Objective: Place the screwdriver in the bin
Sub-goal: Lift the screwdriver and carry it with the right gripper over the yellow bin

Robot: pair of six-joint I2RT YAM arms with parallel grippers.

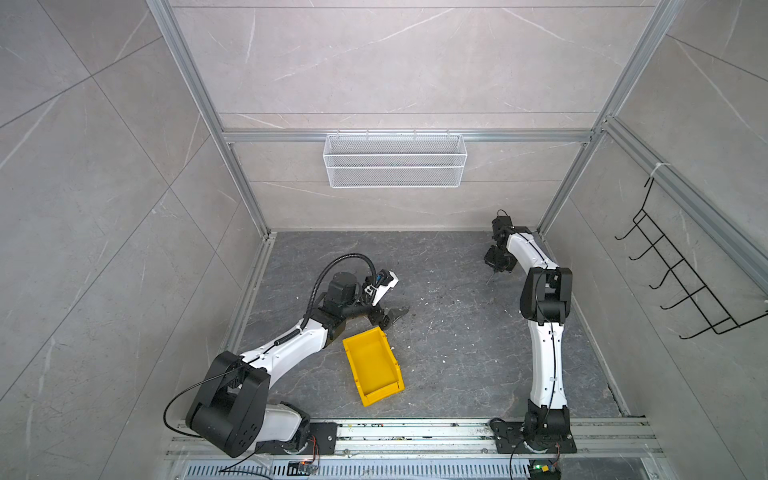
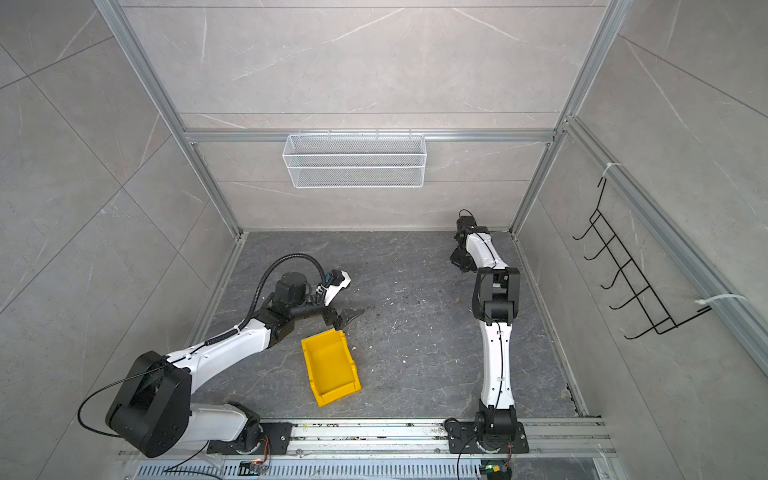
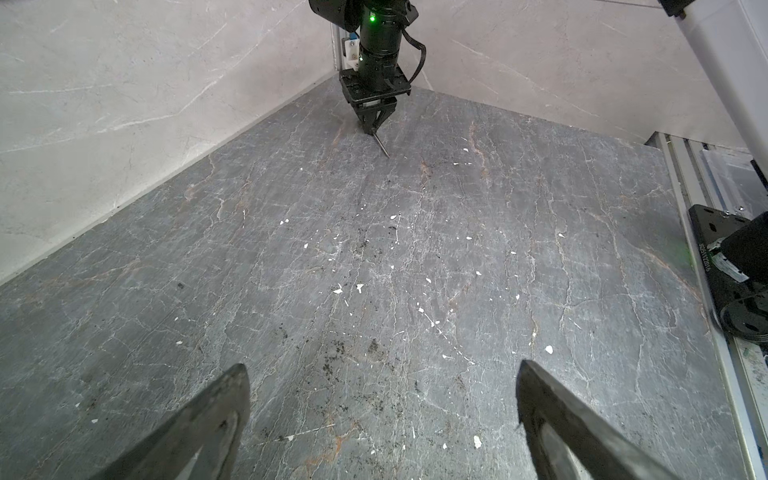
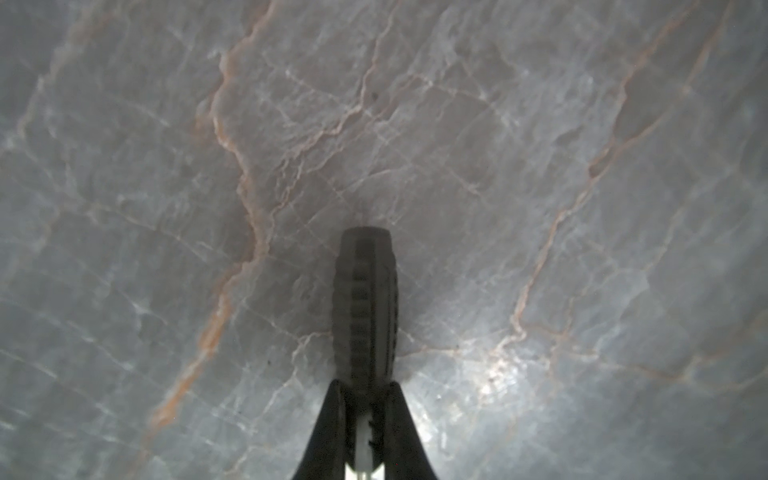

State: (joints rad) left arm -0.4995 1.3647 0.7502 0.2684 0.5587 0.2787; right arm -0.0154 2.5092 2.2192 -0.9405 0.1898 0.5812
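The screwdriver's black ribbed handle (image 4: 365,307) sticks out past my right gripper (image 4: 365,386), which is shut on it just over the dark stone floor. The handle slants down from the same gripper (image 3: 375,122) to the floor near the far right corner. In both top views that gripper (image 1: 496,266) (image 2: 463,266) points down there. The yellow bin (image 1: 372,365) (image 2: 330,365) stands at the front centre with nothing in it. My left gripper (image 1: 390,316) (image 2: 345,316) (image 3: 382,363) hangs open just behind the bin, holding nothing.
A white wire mesh basket (image 1: 395,160) hangs on the back wall. A black wire hook rack (image 1: 681,282) is fixed to the right wall. An aluminium rail (image 1: 415,432) with both arm bases runs along the front. Small white chips dot the floor.
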